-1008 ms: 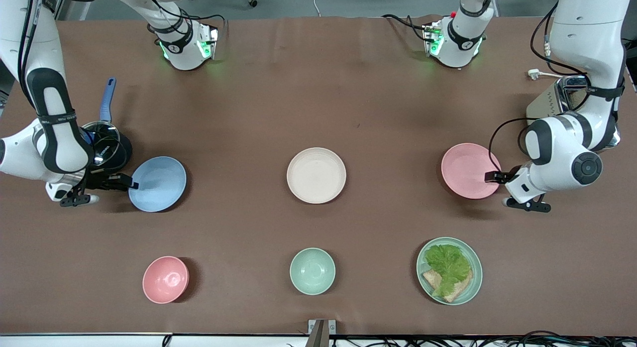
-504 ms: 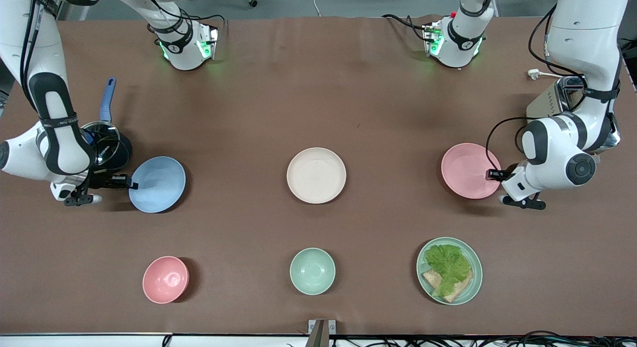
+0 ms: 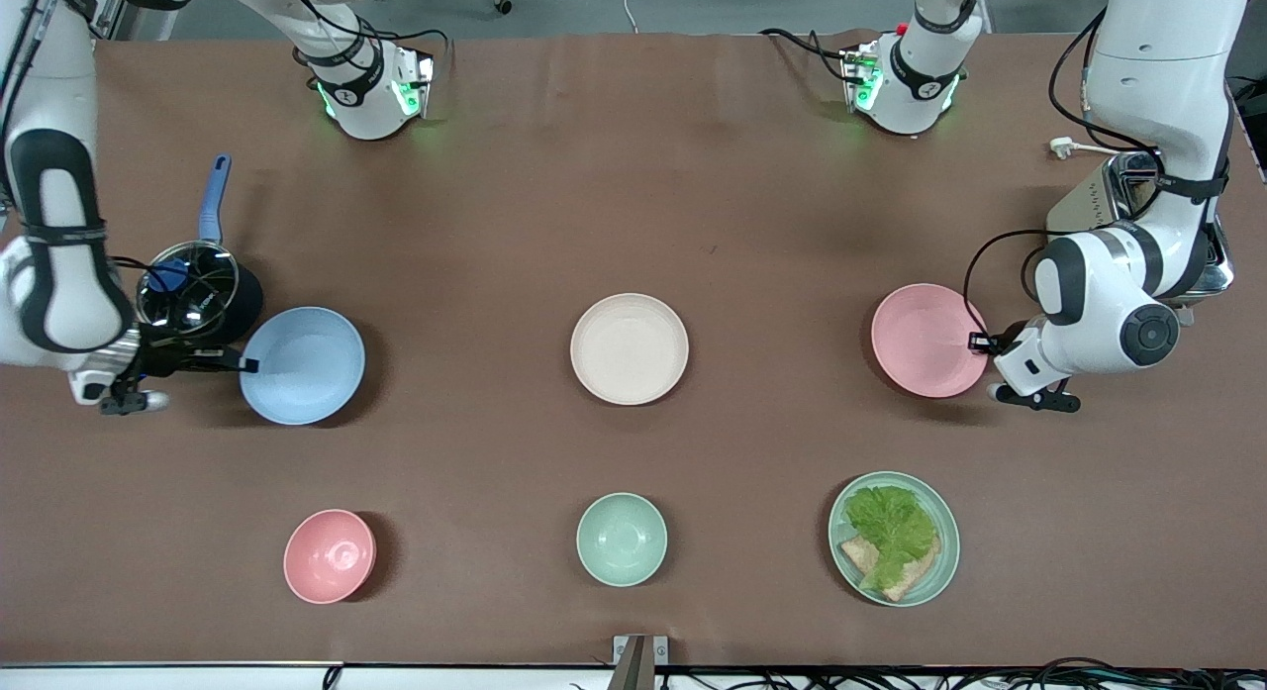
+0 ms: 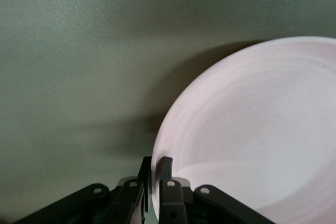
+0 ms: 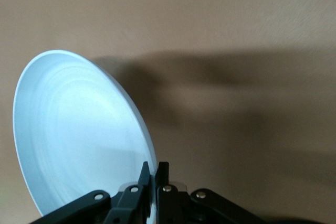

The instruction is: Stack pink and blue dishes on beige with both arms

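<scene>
Both hands are on their plates now. Right hand point(image 3: 243, 364) is pinching the rim of the blue plate point(image 3: 302, 365) at the right arm's end of the bench point(image 3: 633, 195); the wrist cam shows its fingers point(image 5: 163, 169) pressed together on the thin edge, plate point(image 5: 79, 140) tilted and clear of the brown surface w/ a shadow under it. Left hand point(image 3: 980, 344) is at the left arm's end, pinching the rim of the pink plate point(image 3: 925, 340); its wrist cam has both fingers point(image 4: 165, 163) clamped on the plate's point(image 4: 252, 129) edge, one each side of the rim, and this plate is tilted too.

Beige plate point(image 3: 630, 348) sits flat mid-bench, between the two held plates and well apart from both, nothing on it.

Nearer the front cam is a row of three: small pink bowl point(image 3: 330, 555) toward the right arm's end, mint-green bowl point(image 3: 622, 539) in the middle, and green plate point(image 3: 894, 539) w/ lettuce and bread toward the left arm's end.

A lidded pot point(image 3: 193, 289) w/ a blue handle sits just beside the blue plate, farther from the front cam. A metal toaster point(image 3: 1109, 200) is partly hidden by the left arm, farther from the cam than the pink plate.
</scene>
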